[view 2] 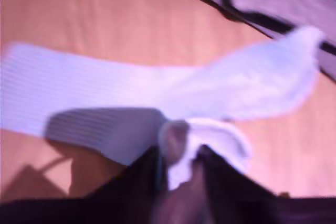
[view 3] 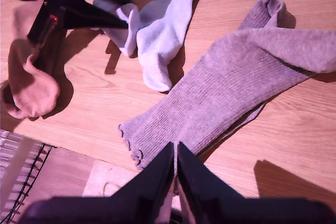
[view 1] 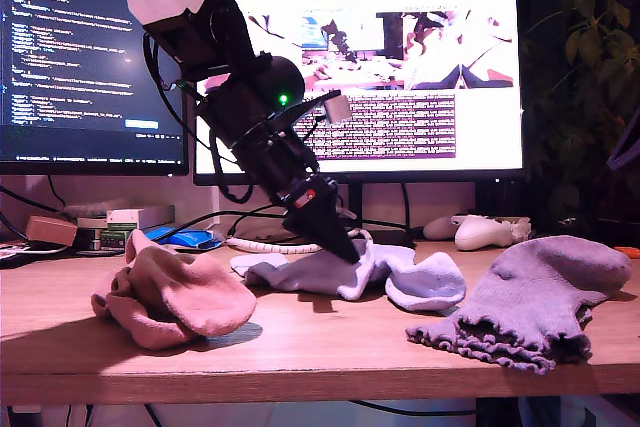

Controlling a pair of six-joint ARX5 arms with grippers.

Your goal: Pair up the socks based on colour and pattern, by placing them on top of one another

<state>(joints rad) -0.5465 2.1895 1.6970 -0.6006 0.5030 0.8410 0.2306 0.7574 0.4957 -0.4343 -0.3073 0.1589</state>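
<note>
My first gripper [view 2: 181,167] is clamped tight on a fold of the white socks [view 2: 105,93], with fabric bunched between the jaws. Its tips are right down near the worktop [view 1: 320,347]. In the exterior view that's the dark arm slanting down onto the pale heap. The pinched bit rises in a small peak and the rest lies slack on the wood.

My second gripper [view 3: 175,153] has its jaws drawn together, nothing caught that I can see, and it hangs above the frilly cuffs of the grey socks [view 3: 236,82]. Those lie flat to the exterior view's right of the white socks, near them, with a strip of wood between.

The pink socks [view 1: 170,297] sit in a crumpled lump to the exterior view's left of the white socks, close beside. Behind the white socks there's a white controller [view 1: 485,232] and a lit monitor [view 1: 400,77].
</note>
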